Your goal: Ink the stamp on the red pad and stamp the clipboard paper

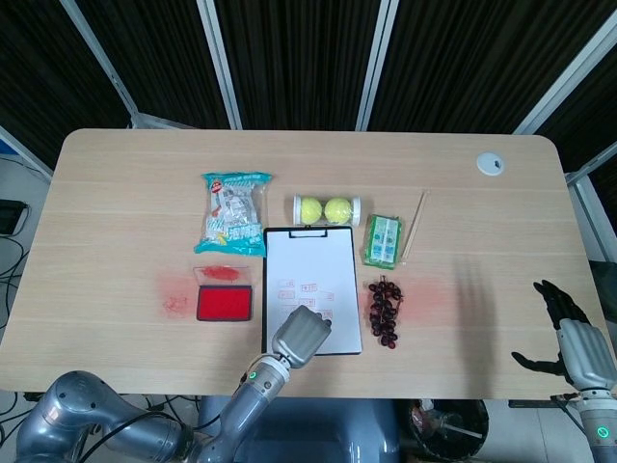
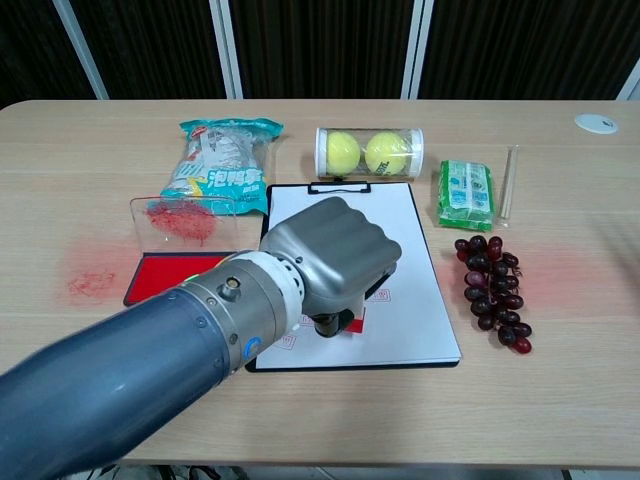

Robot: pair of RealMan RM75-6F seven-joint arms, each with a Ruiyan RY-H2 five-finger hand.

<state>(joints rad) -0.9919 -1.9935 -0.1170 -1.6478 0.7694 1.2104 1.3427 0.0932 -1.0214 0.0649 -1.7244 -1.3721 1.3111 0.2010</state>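
My left hand (image 1: 302, 335) (image 2: 330, 255) hovers over the lower part of the clipboard paper (image 1: 313, 258) (image 2: 345, 215), fingers curled around the stamp (image 2: 338, 324). Only the stamp's whitish body and red base show beneath the fingers, right at the sheet; whether it touches the sheet is hidden. Several red stamp marks lie on the paper. The red ink pad (image 1: 224, 304) (image 2: 165, 273) sits left of the clipboard, its clear stained lid (image 2: 175, 215) standing open. My right hand (image 1: 576, 340) is off the table's front right corner, fingers spread, holding nothing.
Behind the clipboard lie a snack bag (image 1: 234, 212), a clear tube of two tennis balls (image 1: 326, 209), a green packet (image 1: 382, 239) and a thin stick (image 1: 415, 225). Dark grapes (image 1: 386, 309) lie right of the clipboard. A white disc (image 1: 491, 163) sits far right.
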